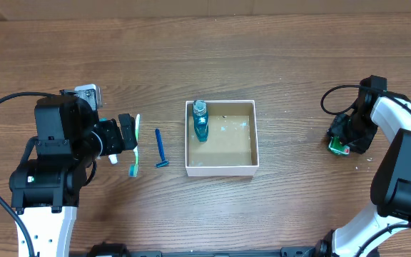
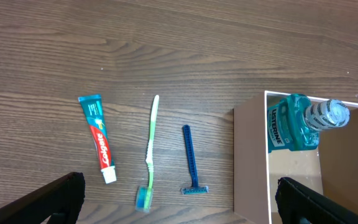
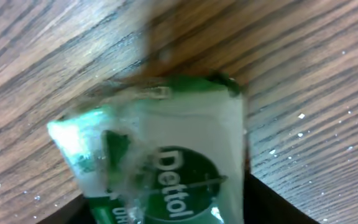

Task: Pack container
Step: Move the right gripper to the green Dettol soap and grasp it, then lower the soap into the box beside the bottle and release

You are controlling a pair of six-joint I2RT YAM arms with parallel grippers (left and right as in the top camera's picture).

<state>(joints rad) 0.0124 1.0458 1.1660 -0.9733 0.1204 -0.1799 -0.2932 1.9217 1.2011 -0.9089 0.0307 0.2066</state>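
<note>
Your right gripper point(image 1: 342, 140) straddles Dettol soap packet point(image 3: 160, 155); clamped or not, cannot tell. Container point(image 1: 220, 170) sits mid-table, well toward centre from that claw, mouthwash bottle point(image 1: 200, 121) inside. Left gripper point(image 1: 128, 133) spread wide over toothbrush point(image 2: 149, 152), idle.
</note>
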